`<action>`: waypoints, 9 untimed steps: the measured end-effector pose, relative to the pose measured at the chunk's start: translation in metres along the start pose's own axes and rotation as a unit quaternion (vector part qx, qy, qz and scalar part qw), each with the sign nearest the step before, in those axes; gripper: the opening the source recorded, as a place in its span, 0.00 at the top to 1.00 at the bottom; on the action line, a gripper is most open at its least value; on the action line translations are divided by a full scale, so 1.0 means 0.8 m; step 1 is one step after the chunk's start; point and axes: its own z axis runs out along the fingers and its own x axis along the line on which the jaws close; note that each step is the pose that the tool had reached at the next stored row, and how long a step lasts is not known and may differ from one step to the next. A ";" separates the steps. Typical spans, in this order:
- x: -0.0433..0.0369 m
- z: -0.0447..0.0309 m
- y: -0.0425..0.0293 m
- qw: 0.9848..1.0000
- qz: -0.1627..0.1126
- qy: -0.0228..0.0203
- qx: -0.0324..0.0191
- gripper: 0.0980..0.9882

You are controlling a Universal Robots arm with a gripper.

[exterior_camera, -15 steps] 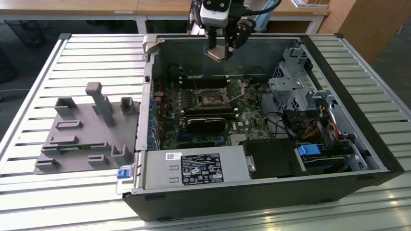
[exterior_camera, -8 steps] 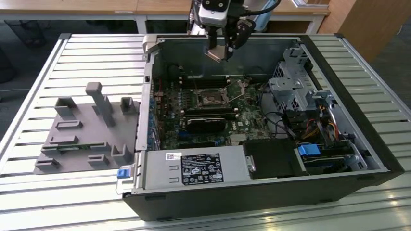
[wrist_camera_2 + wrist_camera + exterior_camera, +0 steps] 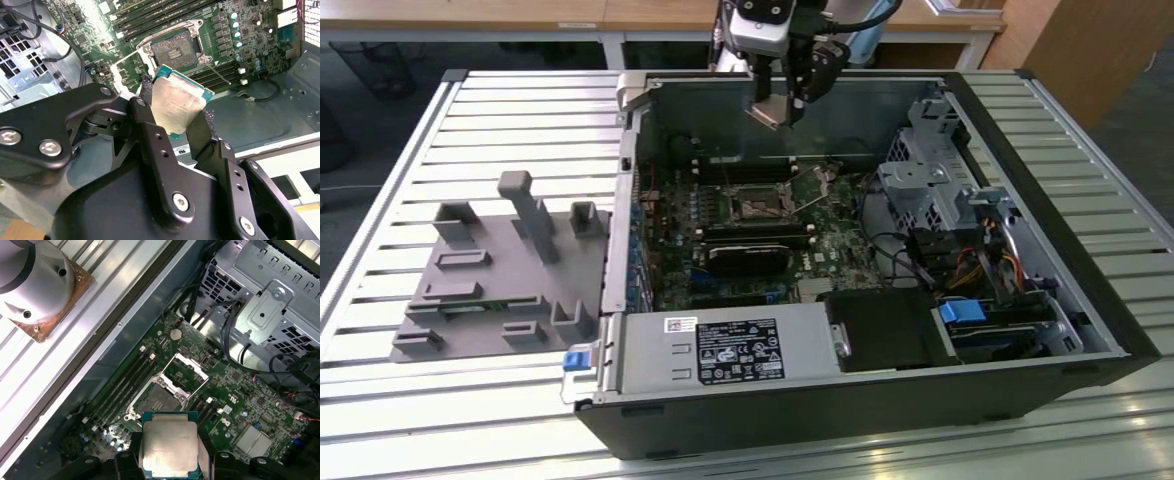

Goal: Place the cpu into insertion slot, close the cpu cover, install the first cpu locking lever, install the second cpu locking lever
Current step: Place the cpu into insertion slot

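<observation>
While one cpu [image 3: 180, 100], a flat square with a dull silver-grey metal top and green edge, is clamped between the two black fingers [image 3: 150, 131] of the gripper [image 3: 176, 104], it is held in the air above the one bare socket [image 3: 156, 399], whose one thin silvery frame cover [image 3: 192, 371] is seen swung open, inside the open case [image 3: 1067, 230]

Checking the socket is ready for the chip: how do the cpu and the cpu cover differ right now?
The cpu is a solid plate; the cpu cover is a frame with an open window. The cpu is held in the jaws of the gripper above the motherboard; the cpu cover sits hinged open beside the socket. Both are square, silvery metal.
</observation>
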 end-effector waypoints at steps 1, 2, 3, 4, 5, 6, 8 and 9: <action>0.000 0.0001 0.0000 1.000 0.002 0.000 0.000 0.52; 0.000 0.0001 0.0000 1.000 0.003 0.000 0.000 0.52; 0.000 0.0001 0.0000 1.000 0.005 0.000 0.000 0.52; 0.000 0.0002 0.0000 1.000 0.006 -0.001 0.000 0.52; 0.000 0.0003 0.0000 1.000 0.008 -0.001 0.000 0.52; 0.000 0.0003 0.0000 1.000 0.009 -0.001 0.000 0.52; 0.000 0.0004 0.0000 1.000 0.012 -0.001 0.000 0.52; 0.000 0.0005 -0.0001 1.000 0.014 -0.001 0.000 0.52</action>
